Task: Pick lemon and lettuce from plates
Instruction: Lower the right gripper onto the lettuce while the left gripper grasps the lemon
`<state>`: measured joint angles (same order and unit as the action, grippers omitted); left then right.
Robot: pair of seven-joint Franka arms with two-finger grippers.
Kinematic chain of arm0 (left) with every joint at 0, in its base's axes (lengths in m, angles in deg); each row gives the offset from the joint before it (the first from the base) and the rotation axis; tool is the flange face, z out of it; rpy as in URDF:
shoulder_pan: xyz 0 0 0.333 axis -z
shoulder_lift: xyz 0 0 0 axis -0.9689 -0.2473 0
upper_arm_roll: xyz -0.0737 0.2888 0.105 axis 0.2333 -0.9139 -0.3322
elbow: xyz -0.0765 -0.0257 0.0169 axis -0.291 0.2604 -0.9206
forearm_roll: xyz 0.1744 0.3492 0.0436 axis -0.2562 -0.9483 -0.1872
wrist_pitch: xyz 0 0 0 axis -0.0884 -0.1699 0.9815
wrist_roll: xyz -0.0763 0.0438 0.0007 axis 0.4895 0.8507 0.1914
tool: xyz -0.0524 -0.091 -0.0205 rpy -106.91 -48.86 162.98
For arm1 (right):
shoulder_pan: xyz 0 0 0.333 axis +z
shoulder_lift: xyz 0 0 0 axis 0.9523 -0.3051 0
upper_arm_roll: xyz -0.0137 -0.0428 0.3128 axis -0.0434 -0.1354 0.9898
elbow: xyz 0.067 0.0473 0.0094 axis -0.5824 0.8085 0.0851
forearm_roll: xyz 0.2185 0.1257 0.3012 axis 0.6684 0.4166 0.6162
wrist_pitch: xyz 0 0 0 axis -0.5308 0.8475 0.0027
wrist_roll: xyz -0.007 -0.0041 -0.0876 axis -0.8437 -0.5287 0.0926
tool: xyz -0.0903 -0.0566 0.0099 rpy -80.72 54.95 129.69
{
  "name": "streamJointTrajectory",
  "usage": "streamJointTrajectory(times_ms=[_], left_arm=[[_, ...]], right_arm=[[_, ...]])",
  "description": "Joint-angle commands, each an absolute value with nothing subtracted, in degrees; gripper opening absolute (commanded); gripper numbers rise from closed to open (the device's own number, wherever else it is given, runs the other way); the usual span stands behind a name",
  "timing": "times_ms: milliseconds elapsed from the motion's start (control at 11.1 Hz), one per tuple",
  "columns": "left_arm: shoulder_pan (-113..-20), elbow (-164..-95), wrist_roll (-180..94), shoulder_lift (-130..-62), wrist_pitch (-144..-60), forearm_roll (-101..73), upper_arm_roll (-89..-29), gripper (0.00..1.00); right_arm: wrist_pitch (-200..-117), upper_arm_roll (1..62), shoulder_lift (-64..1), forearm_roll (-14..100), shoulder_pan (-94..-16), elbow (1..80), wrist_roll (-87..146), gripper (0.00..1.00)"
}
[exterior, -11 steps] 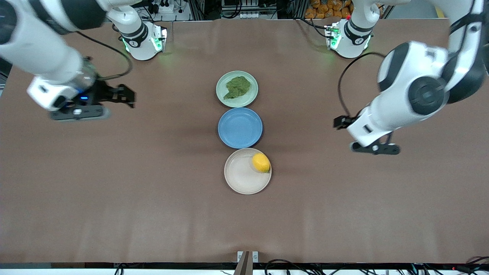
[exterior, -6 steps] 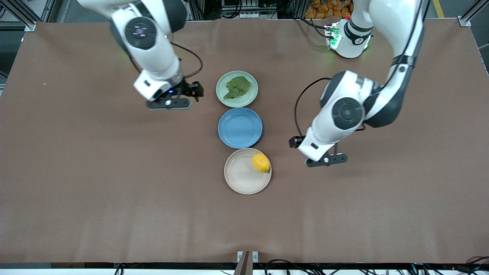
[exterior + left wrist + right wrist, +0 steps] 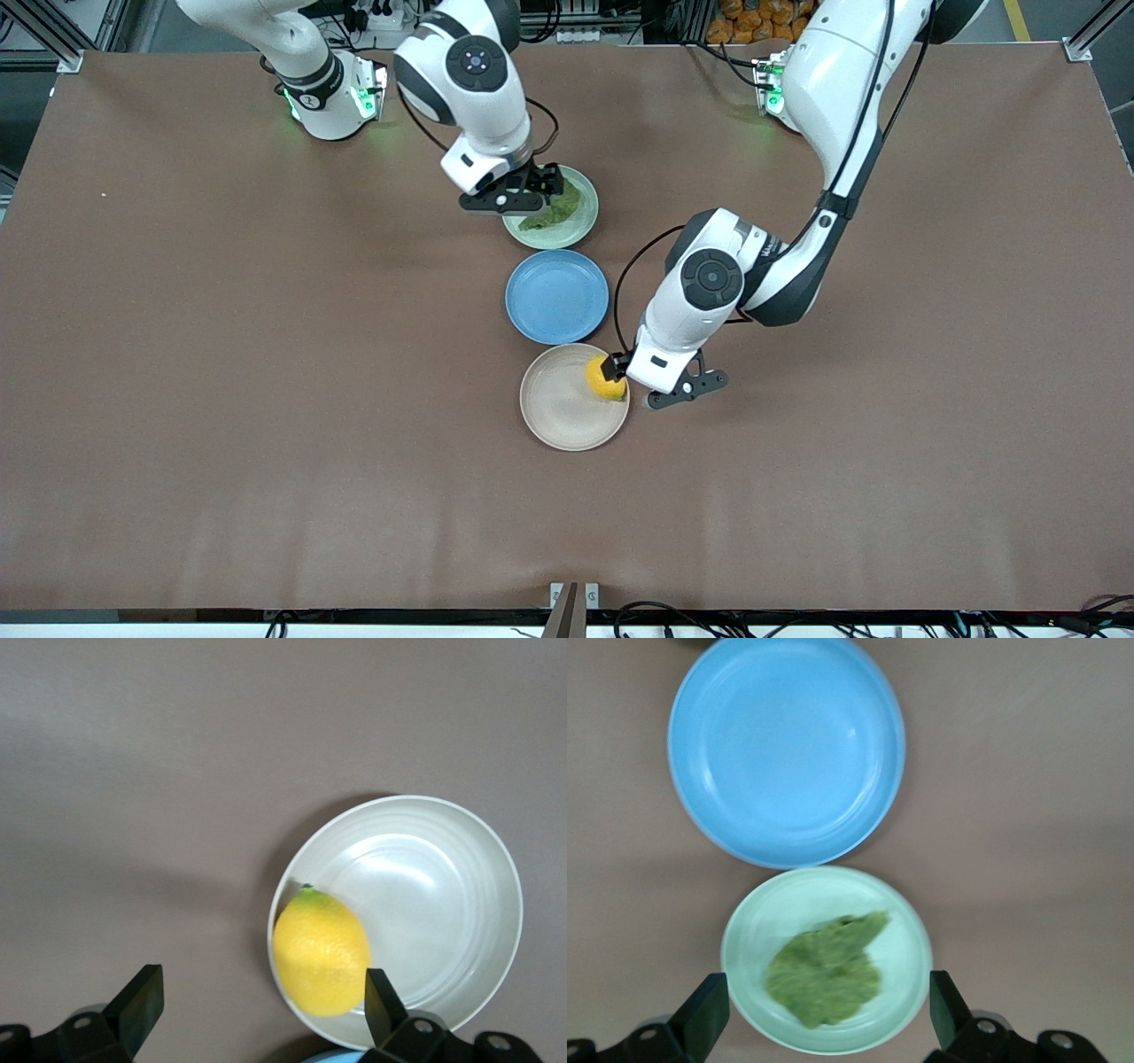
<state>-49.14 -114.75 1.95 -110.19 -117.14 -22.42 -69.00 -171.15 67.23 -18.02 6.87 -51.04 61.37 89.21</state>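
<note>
Lemon (image 3: 604, 379) sits on my beige plate (image 3: 563, 412), against the rim toward the left arm's end of the surface (image 3: 221, 399); in the left wrist view the lemon (image 3: 321, 950) lies inside the plate (image 3: 461, 895) with its green tip up against the rim. Lettuce (image 3: 560, 211) lies flat on the mint plate (image 3: 583, 223), the plate farthest from the front camera, and the blue plate (image 3: 556, 296) sits between the two.

I see the left arm folded down from its base, elbow bent over the surface, wrist angled toward the beige plate. Its claw, the left claw (image 3: 614, 370), hangs over the lemon and the plate's rim, fingers spread wide; the left wrist view shows both fingertips (image 3: 140, 999) apart, with the lemon nearer one of them.

My right arm reaches from its base with the forearm pointing down at the mint plate. The right claw (image 3: 534, 188) hovers over the lettuce, covering part of it. From the right wrist view its fingertips (image 3: 704, 1010) stand wide apart, either side of the mint plate (image 3: 771, 921), with the lettuce (image 3: 826, 970) between them and the blue plate (image 3: 786, 749) just beside.
</note>
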Motion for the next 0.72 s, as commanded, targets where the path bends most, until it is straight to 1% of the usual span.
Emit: streamJointTrajectory(times_ms=[0,180,360,631], left_arm=[[-46.51,-112.79,6.94,-113.04,-123.69,-21.80,-70.75,1.00],[-45.37,-112.79,7.30,-114.97,-126.96,-21.80,-70.93,1.00],[-44.49,-112.79,8.18,-116.56,-128.11,-22.32,-70.93,1.00],[-43.26,-112.79,8.27,-118.23,-130.04,-22.94,-71.72,1.00]], right_arm=[[-180.19,67.25,-20.47,5.13,-46.23,67.49,95.54,1.00],[-180.55,67.94,-23.28,0.32,-44.91,68.11,99.82,1.00],[-184.92,68.13,-27.40,-5.22,-43.33,68.11,107.02,1.00],[-186.70,68.04,-31.54,-11.12,-42.27,67.94,111.61,1.00]])
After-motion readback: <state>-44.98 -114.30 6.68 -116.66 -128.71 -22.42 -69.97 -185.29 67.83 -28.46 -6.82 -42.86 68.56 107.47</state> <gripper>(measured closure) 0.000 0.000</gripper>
